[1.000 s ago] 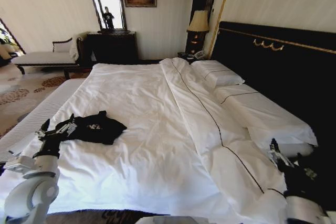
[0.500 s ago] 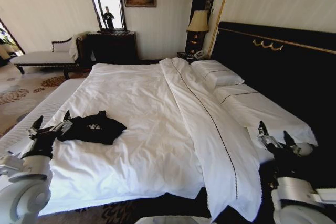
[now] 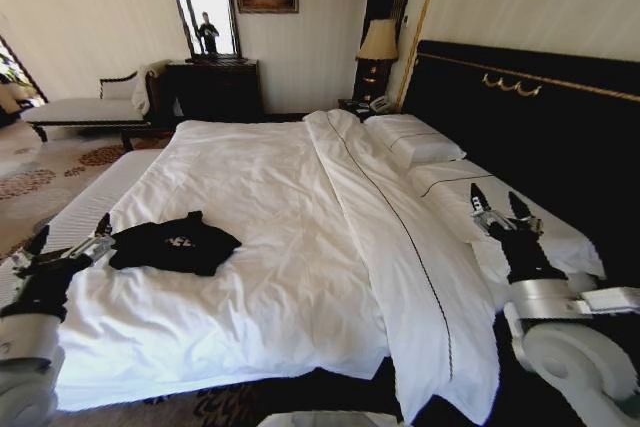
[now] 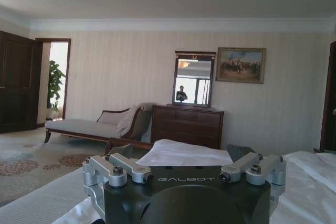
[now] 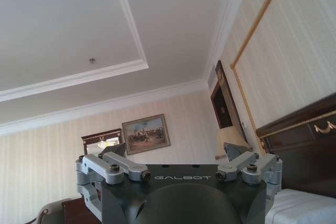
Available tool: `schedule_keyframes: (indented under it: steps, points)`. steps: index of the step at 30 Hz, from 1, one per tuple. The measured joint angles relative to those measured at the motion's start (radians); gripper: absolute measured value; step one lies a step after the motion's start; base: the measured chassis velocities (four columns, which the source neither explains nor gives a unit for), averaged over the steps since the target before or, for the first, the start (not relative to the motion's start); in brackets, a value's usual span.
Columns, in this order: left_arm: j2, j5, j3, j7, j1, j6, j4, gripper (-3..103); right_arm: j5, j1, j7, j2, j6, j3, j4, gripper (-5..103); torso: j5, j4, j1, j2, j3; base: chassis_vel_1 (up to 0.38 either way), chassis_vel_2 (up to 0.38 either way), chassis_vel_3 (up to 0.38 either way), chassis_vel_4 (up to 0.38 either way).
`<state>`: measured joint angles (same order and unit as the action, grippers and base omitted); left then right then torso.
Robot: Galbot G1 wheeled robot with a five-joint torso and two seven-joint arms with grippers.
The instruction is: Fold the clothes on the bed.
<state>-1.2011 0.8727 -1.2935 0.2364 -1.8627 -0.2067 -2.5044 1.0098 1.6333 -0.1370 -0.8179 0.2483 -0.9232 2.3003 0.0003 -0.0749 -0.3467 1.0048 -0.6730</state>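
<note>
i'm seeing my left gripper [image 3: 68, 245] sitting at the lower left of the head frame, its two fingers spread wide and holding nothing, tips pointing up and away over the edge of the bed [image 3: 260, 247]. just to its right, close to one fingertip, the clothes [image 3: 175, 243] are lying as a bunched black t-shirt with small white lettering facing up, resting on the white duvet in the left-centre of the frame. whether that fingertip is touching the fabric i cannot tell.

my right gripper [image 3: 502, 209] is standing at the right of the frame, fingers also spread wide and empty, raised in front of the pillows [image 3: 420, 142] and the dark headboard [image 3: 530, 117] with its gold trim.

in the left wrist frame the gripper body is filling the bottom edge, looking across the white sheet toward a dark dresser [image 4: 187, 125] with a mirror [image 4: 193, 80] at centre, a framed painting [image 4: 240, 65] to the upper right, and a chaise [image 4: 92, 127] at the left.

the right wrist frame is angled up at the ceiling, with a lamp [image 5: 231, 141] at the right.
</note>
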Motion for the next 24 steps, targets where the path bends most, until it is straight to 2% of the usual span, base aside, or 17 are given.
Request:
schedule_keyframes:
  steps: [7, 10, 15, 24]
  points:
    - [-0.047, -0.052, 0.045, -0.001, -0.008, 0.001, 0.0, 100, -0.096, -0.013, -0.02, -0.003, -0.001, 0.024, -0.032, 100, -0.0003, -0.0009, 0.0, 0.0, 0.0, 0.0, 0.0, 0.0, 0.0]
    - [-0.093, -0.126, 0.091, -0.018, -0.024, 0.018, 0.001, 100, -0.14, -0.01, -0.021, -0.006, 0.024, 0.035, -0.051, 100, -0.0002, -0.0002, 0.0, 0.0, 0.0, 0.0, 0.0, 0.0, 0.0]
    - [-0.104, -0.138, 0.1, -0.022, -0.033, 0.024, 0.002, 100, -0.193, -0.007, -0.005, -0.01, 0.04, 0.042, -0.062, 100, -0.0002, -0.0005, 0.0, 0.0, 0.0, 0.0, 0.0, 0.0, 0.0]
    - [-0.121, -0.136, 0.114, -0.022, -0.032, 0.027, 0.003, 100, -0.21, 0.033, 0.002, -0.041, 0.048, 0.043, -0.041, 100, -0.0002, -0.0004, 0.0, 0.0, 0.0, 0.0, 0.0, 0.0, 0.0]
